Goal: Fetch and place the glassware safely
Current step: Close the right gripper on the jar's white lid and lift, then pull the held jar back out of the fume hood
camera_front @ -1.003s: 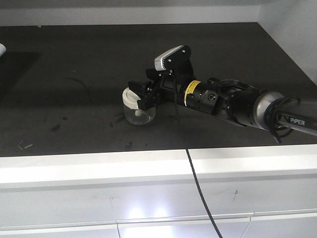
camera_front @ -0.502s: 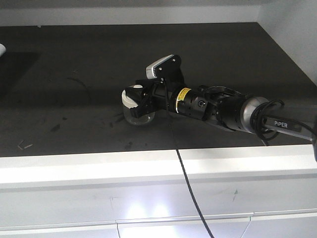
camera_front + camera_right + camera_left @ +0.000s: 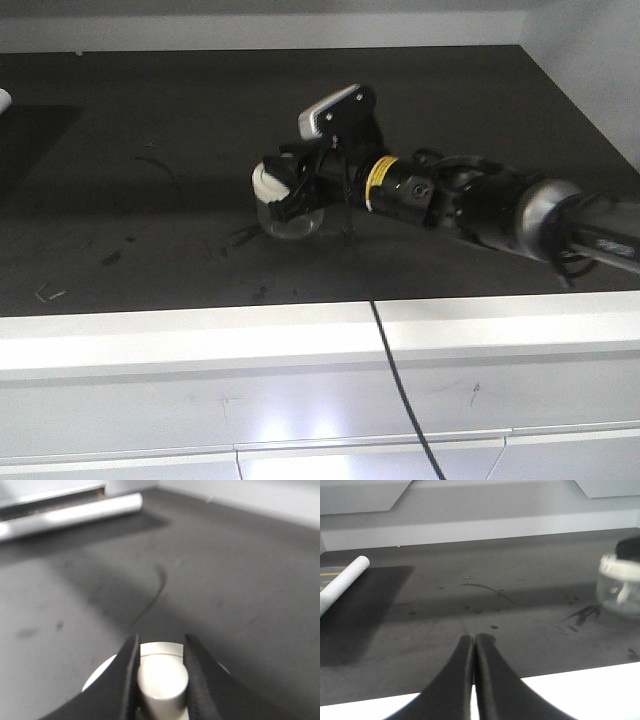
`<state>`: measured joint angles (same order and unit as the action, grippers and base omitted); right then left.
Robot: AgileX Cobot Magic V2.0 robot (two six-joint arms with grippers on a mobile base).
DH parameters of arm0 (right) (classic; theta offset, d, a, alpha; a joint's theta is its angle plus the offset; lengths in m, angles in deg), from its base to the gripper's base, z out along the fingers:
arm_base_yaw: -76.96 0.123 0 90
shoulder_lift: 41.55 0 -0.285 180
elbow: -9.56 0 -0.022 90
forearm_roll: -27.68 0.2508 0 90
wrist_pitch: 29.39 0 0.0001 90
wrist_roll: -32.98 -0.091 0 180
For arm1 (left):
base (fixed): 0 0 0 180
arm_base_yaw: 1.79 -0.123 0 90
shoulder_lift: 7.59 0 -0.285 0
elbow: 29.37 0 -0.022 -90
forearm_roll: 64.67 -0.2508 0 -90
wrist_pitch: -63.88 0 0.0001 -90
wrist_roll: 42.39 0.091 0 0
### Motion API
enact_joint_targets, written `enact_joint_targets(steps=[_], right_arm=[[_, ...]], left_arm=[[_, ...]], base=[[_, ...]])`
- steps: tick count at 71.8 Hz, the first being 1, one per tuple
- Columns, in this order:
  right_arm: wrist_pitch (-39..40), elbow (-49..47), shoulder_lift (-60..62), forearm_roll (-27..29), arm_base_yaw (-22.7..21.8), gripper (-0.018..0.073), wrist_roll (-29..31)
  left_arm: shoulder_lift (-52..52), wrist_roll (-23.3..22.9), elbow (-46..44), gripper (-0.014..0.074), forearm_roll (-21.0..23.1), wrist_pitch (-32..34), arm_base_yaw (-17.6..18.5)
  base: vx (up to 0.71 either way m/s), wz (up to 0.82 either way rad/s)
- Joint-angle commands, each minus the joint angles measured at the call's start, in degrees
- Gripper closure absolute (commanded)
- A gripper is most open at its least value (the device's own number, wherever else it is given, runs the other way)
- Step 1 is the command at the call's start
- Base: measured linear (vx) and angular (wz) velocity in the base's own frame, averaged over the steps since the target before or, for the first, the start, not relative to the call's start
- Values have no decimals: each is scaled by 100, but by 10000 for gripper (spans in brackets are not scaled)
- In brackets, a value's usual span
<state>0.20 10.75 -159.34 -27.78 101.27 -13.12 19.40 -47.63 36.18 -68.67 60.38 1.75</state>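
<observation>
Glass jar mid-counter, tilted, white lid facing left. Your right claw reaches in from right, fingers clamped either side of lid knob. Whether jar base touches counter, you cannot tell. Your left claw pinched closed, empty, at counter's near edge, jar well to its right.

Counter open around jar — tube far left
</observation>
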Motion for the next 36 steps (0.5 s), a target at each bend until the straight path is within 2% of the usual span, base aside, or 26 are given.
enact_joint_targets(steps=[1, 9, 21, 28, 36], right_arm=[[364, -22, 824, 162, -51, 567, 21], [603, 439, 1300, 167, -291, 566, -174], [1487, 1509, 2087, -39, -853, 564, -560], [1502, 2104, 2580, -366, -1081, 563, -653], [1461, 2716, 3145, -650, -1147, 563, -763]], left_arm=[[53, -46, -151, 603, 14, 389, 26], [53, -46, -151, 603, 14, 389, 26], [53, -46, -151, 603, 14, 389, 26], [53, -46, -151, 603, 14, 389, 26], [53, -46, -151, 603, 14, 389, 26]], base=[[0, 0], [0, 0], [0, 0], [0, 0], [0, 0]])
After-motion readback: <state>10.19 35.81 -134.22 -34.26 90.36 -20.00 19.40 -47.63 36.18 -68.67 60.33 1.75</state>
